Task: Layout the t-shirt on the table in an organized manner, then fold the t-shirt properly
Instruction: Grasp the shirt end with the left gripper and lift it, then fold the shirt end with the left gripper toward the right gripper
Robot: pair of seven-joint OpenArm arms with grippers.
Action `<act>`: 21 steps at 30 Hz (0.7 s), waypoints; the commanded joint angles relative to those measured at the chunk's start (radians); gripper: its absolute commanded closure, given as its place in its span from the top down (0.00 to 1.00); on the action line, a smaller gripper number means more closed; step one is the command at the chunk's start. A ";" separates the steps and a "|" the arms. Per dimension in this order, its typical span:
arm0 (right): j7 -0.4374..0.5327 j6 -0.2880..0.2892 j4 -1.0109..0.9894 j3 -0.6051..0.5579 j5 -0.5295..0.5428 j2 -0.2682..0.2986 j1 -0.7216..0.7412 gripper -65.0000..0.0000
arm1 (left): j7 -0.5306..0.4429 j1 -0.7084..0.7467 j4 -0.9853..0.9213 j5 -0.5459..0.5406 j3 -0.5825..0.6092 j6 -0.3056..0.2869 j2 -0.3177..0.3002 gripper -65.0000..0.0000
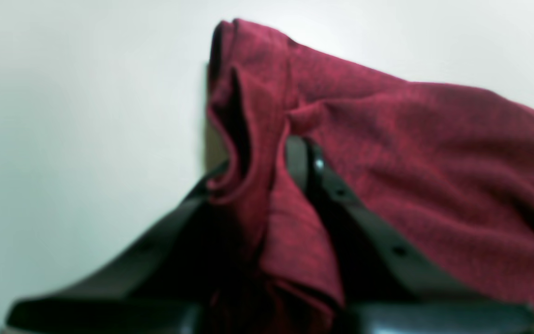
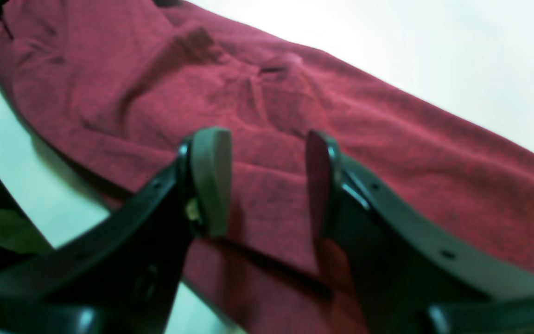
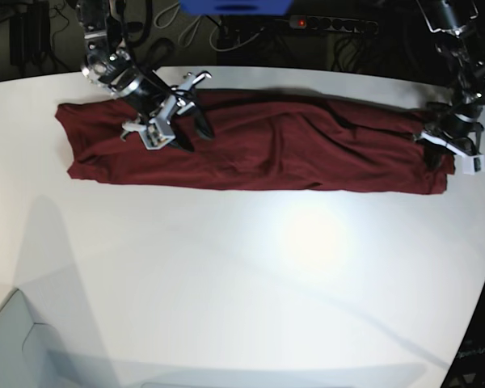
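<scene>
Across your large smooth white table (image 3: 242, 275) the dark maroon knit t-shirt (image 3: 259, 153) lies toward 12 o'clock, left gripper (image 1: 267, 153) pinching its 3 o'clock edge, right gripper (image 2: 267, 181) parted above it.

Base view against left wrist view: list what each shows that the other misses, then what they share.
Only the base view shows the whole t-shirt stretched in a long band across the table, the right gripper open above it, and cables at the back. Only the left wrist view shows, though blurred, a bunched fold of fabric pinched between the closed-in jaws of the left gripper. Both show the maroon shirt on the white table and the left gripper at the shirt's end.
</scene>
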 commanded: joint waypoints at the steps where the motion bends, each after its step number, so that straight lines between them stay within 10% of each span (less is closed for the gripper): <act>1: 0.028 0.007 0.014 0.001 0.016 0.004 0.004 0.42 | 0.012 0.003 0.023 0.017 -0.018 0.014 -0.018 0.00; 21: 0.036 0.007 -0.118 0.001 0.016 0.004 0.047 0.41 | 0.124 0.037 0.382 0.020 -0.096 0.014 0.046 0.00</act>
